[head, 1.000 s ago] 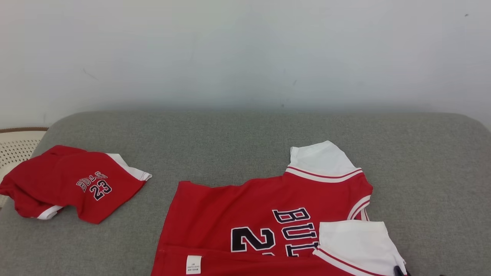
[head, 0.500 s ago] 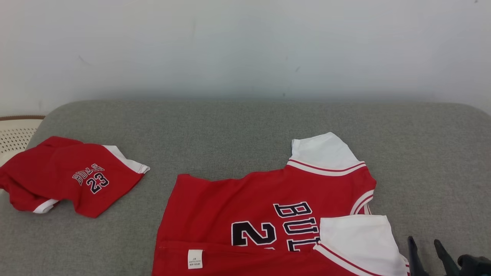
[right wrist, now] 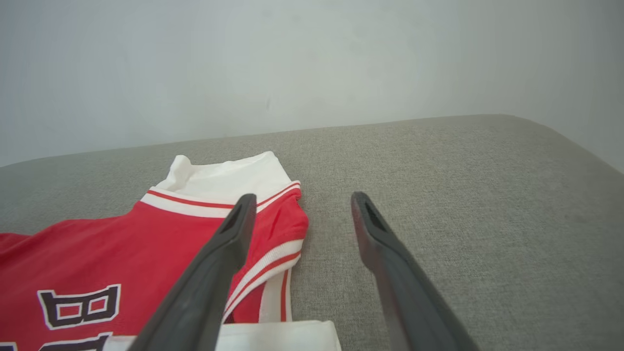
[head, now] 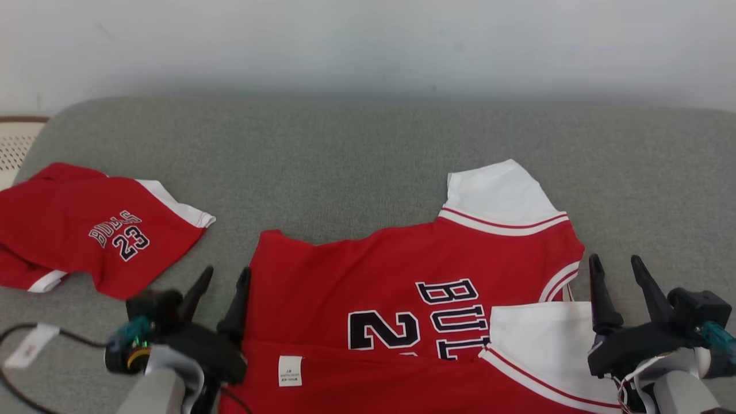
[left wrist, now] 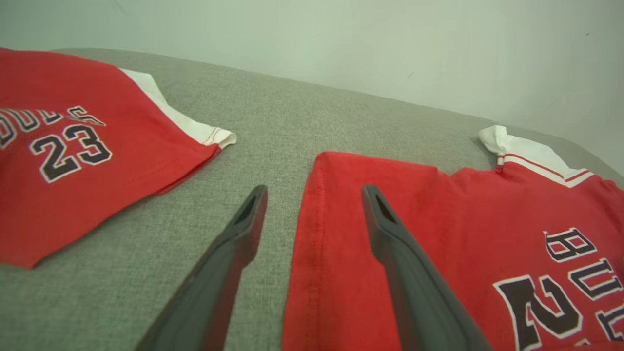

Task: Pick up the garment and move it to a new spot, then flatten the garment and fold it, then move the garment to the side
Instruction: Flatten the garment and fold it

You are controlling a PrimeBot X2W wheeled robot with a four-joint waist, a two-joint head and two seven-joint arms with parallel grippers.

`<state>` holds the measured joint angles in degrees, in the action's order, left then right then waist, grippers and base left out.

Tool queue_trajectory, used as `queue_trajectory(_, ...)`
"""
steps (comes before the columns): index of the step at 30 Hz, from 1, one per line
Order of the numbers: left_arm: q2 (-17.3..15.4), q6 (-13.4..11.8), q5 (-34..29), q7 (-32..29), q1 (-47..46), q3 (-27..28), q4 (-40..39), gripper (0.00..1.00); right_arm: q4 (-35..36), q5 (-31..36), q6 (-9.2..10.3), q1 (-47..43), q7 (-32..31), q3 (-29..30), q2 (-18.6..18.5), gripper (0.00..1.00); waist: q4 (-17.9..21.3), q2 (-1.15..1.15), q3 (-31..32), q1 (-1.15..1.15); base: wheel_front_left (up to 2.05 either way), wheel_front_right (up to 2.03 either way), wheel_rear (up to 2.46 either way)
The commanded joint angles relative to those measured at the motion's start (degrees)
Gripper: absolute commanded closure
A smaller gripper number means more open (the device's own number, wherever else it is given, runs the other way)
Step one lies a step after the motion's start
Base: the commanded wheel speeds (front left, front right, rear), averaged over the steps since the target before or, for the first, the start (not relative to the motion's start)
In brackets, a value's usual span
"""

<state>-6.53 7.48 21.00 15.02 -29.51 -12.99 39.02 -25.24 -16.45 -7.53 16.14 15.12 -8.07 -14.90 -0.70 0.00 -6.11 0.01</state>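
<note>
**So: one fold laid, more to go, both grippers open**

Nearest the camera, the jersey [head: 402, 287] has its near edge turned over onto itself. The inside shows there, with the care label [head: 290, 371], and the near sleeve [head: 540, 339] lies to the right of the lettering. I judge the relocating and flattening done and the folding about half done; further folds and the move to the side are left.

The left gripper [head: 225, 271] sits at the jersey's left edge and the right gripper [head: 614, 260] at its right edge, each with fingers spread and holding nothing.

The wrist views add what the head view cannot settle. The left gripper [left wrist: 314, 192] straddles the jersey's hem [left wrist: 317, 219], one finger over red cloth and one over bare cushion [left wrist: 273, 112]. The right gripper [right wrist: 302, 200] has one finger above the armhole trim and the other over cushion.

Only the head view takes in the whole layout. The red shorts [head: 86, 230] lie well left of the jersey, the far sleeve [head: 500, 195] lies flat beyond the lettering, and a woven basket [head: 14, 149] sits far left.
</note>
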Motion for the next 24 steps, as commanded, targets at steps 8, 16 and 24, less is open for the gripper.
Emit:
queue_trajectory(8, -0.5, -0.8, -3.8, 0.2, -12.6, -1.7, 12.0, 0.0, 0.3, -1.4, 0.08, 2.2, 0.0, -1.8, -0.1, 0.0, 2.4, 0.0, -6.7, -0.01, 0.0, 0.0, 0.0)
queue_trajectory(16, -0.9, -2.9, -6.5, 0.2, -18.8, -2.1, 18.8, 0.0, 1.6, -1.9, 0.08, 4.0, 0.0, -1.6, -0.3, 0.0, 4.9, 0.0, -9.9, -0.01, 0.0, 0.0, 0.0)
queue_trajectory(24, 0.1, -2.5, -7.6, 0.1, -20.7, -3.0, 21.0, 0.0, 2.7, -1.7, 0.08, 4.3, 0.0, -1.2, 0.0, 0.0, 5.3, 0.0, -10.8, -0.01, 0.0, 0.0, 0.0)
